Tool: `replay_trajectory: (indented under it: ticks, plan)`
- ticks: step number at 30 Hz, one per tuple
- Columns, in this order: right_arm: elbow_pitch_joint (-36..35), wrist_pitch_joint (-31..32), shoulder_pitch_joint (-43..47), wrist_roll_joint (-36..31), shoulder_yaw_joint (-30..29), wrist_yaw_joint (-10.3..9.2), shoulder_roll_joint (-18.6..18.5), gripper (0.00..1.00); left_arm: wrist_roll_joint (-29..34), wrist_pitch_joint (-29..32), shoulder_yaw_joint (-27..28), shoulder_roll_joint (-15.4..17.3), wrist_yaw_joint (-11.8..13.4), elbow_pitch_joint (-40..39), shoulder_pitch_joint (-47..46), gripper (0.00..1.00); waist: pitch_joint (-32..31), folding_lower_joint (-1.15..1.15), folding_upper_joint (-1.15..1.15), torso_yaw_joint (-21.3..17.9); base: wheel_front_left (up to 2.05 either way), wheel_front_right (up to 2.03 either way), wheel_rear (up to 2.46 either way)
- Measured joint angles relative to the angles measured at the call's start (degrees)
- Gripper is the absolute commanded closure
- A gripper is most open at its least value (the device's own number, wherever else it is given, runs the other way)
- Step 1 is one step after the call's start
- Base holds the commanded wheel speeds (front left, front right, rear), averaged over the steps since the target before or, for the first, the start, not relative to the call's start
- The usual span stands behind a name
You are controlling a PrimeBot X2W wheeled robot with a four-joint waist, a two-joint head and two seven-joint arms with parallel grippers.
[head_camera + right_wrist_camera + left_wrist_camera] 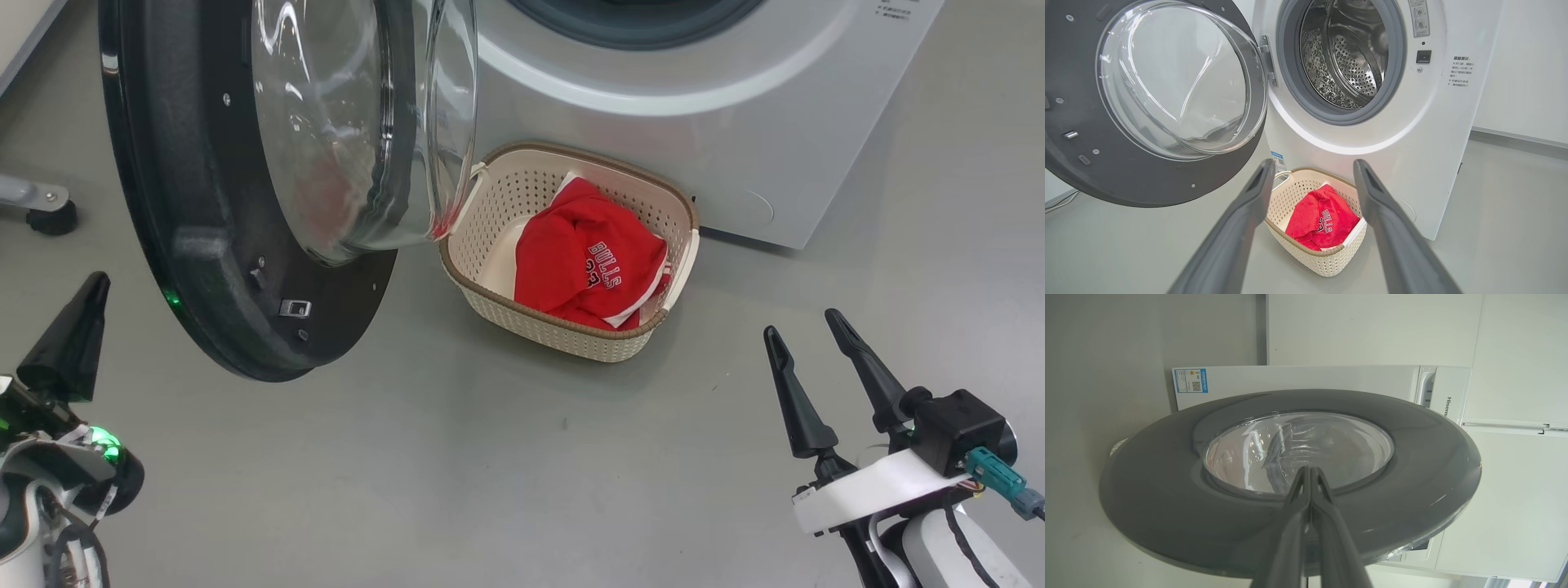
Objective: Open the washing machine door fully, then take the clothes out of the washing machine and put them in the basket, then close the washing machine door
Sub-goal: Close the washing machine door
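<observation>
Your left gripper (1309,470), fingers pressed together, faces the washing machine door's (212,245) outer side. Push near its rim and hold the spread, empty right gripper (800,322) clear. The Bulls jersey (588,261) lies in the basket (563,335), and the drum (1347,61) looks empty.

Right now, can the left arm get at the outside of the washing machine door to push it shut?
Probably yes. The shut left gripper points straight at the outer face of the washing machine door, with nothing between them. The basket sits on the door's other side.
</observation>
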Motion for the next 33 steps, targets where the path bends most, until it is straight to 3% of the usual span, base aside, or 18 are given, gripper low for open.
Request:
replay_trajectory:
  ticks: [15, 33]
  plan:
    - [0.04, 0.00, -0.04, 0.00, 0.36, 0.00, 0.00, 0.00, -3.72, 6.49, -3.11, 1.02, -0.05, 4.21, 0.85, 1.00, -0.51, 0.00, 0.00, -0.19, 0.00, 0.00, 0.00]
    - [0.25, 0.00, -0.54, 0.11, 0.86, 0.00, 0.34, 0.00, -9.90, 12.28, -8.35, 0.71, -0.05, 0.75, 1.07, 1.00, -0.85, 0.00, 0.00, -1.58, 0.00, 0.00, 0.00]
